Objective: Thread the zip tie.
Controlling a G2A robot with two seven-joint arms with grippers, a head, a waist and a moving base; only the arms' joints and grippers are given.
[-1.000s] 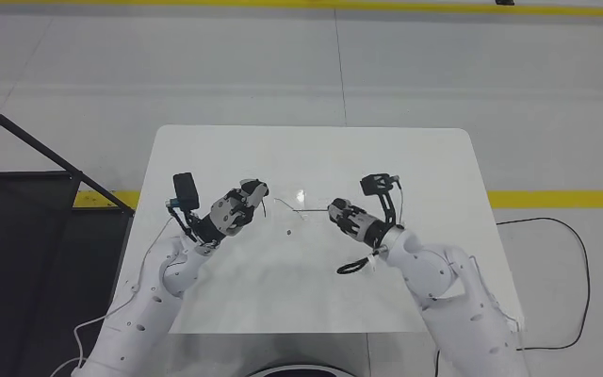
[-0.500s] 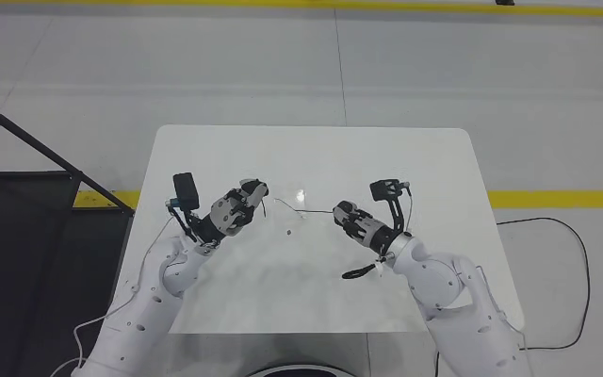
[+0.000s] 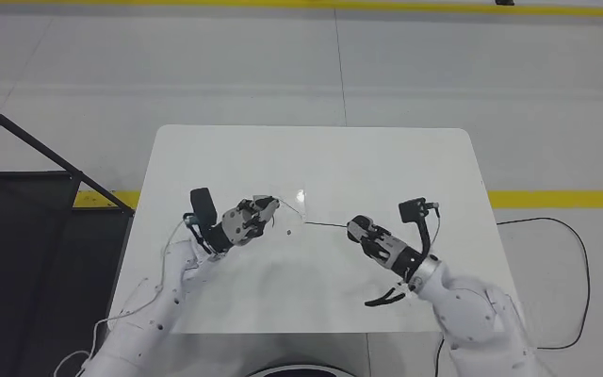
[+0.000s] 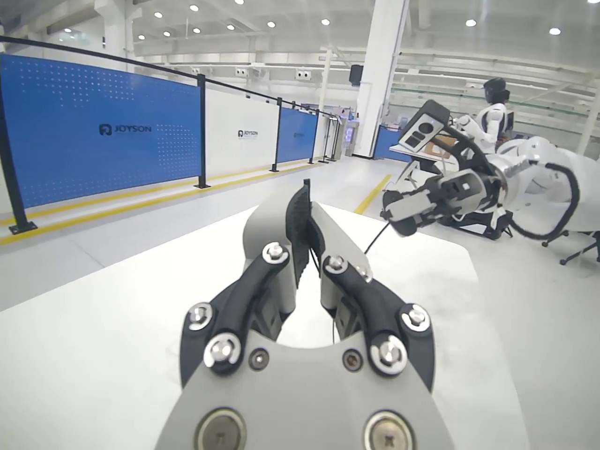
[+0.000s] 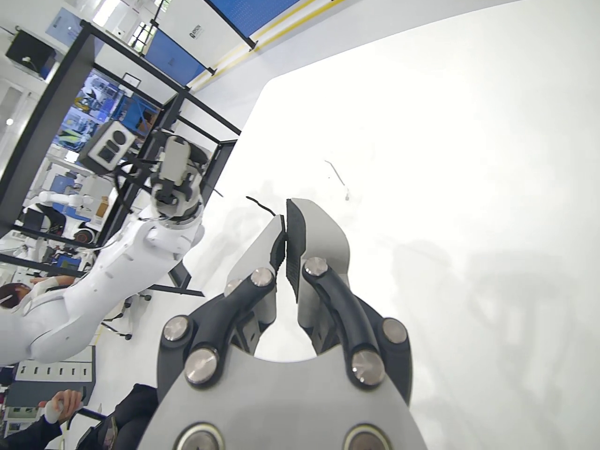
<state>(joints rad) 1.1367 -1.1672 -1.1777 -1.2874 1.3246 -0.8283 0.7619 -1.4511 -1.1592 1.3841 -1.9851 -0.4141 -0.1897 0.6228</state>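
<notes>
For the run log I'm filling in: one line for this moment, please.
left gripper: shut, over white table | right gripper: shut on zip tie, strap end pointing toward left gripper

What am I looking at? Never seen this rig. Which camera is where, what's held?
A two-armed robot at a white rectangular table. The top view looks down from above the arms; the other two come from cameras on each wrist, looking along that arm's claw. The right claw is shut on a thin black plastic zip tie, which points toward the left claw. That one is shut too; whether it pinches anything is too small to tell. A thin pale sliver lies on the table.
</notes>
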